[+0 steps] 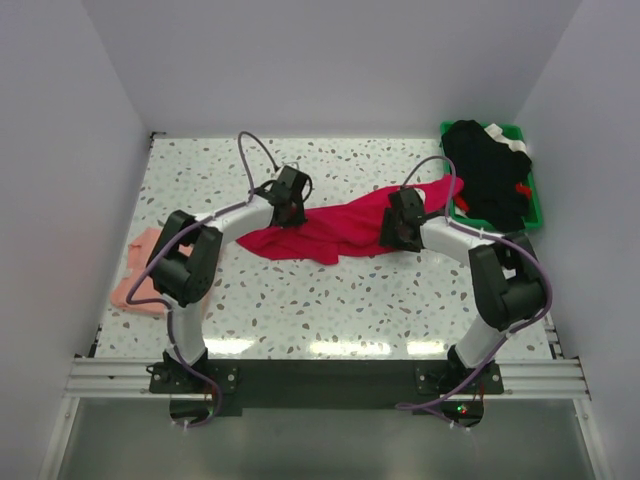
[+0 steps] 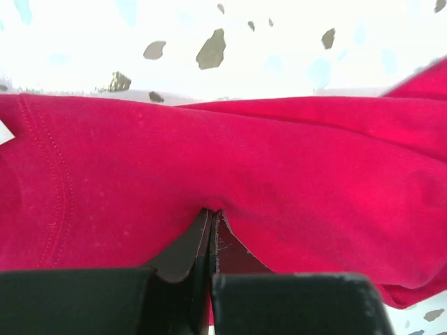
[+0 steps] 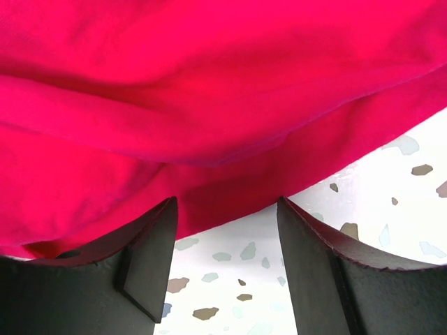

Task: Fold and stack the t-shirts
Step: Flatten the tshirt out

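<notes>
Left tool (image 2: 211,216) pinching red t-shirt (image 2: 293,160) | right tool (image 3: 227,204) spread at its edge

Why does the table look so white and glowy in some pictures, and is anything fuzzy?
Top external view: glare leaves white streaks on the table near its front edge. Left wrist view: the table behind the red t-shirt is washed out nearly white, its specks soft. Right wrist view: the shirt is very close and slightly blurry.
</notes>
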### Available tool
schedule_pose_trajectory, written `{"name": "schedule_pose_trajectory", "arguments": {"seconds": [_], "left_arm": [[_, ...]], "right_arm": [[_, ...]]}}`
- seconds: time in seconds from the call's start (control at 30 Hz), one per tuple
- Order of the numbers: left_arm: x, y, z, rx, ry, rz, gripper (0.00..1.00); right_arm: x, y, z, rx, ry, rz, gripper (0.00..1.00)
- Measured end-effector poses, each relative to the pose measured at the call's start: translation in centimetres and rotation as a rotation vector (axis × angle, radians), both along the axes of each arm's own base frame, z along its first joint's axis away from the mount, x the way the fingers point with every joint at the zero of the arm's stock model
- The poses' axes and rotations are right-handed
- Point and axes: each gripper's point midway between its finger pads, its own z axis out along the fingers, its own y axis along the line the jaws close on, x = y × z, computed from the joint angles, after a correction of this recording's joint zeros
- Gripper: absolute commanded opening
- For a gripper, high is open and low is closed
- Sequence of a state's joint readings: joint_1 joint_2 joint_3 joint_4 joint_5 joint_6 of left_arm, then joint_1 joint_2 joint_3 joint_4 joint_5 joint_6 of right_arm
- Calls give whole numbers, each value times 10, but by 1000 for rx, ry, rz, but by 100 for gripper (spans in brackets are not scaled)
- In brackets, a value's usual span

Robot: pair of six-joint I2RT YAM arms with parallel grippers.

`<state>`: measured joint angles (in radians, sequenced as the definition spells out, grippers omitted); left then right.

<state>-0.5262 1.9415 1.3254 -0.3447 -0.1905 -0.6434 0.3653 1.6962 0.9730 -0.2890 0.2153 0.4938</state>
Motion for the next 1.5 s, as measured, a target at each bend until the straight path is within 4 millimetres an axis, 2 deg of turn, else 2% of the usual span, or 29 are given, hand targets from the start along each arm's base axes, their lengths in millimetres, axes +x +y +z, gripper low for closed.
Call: {"name": "schedule_pose_trajectory", "arguments": {"seconds": [0.17, 0.33, 0.5, 0.57, 0.67, 0.77, 0.83, 1.07, 1.17, 1.33, 1.5], "left_arm": [[12, -3, 15, -12, -33, -2, 0], [18, 5, 16, -24, -31, 16, 0], [24, 16, 17, -40, -25, 38, 0], [27, 21, 18, -53, -22, 47, 0], [37, 32, 22, -75, -25, 71, 0], [48, 45, 29, -100, -39, 98, 0], [57, 53, 34, -123, -53, 114, 0], [77, 72, 40, -189, -71, 147, 0], [91, 76, 43, -213, -81, 153, 0], [121, 83, 45, -251, -105, 167, 0], [150, 106, 39, -288, -119, 210, 0]], "right_arm": [[1, 0, 0, 3, -5, -3, 62], [-2, -1, -4, 0, 2, -5, 62], [-2, -2, -6, -2, 6, -6, 54], [-1, -2, -6, -5, 6, -5, 48], [1, -2, -7, -11, 4, -7, 33], [7, 0, -7, -14, 5, -7, 8], [10, 1, -7, -12, 3, -4, 1], [13, 3, -7, -10, 2, -1, 0], [11, 3, -6, -8, 5, 1, 0], [-5, 1, -5, 11, 17, 12, 0], [-29, -1, 2, 46, 12, 26, 0]]}}
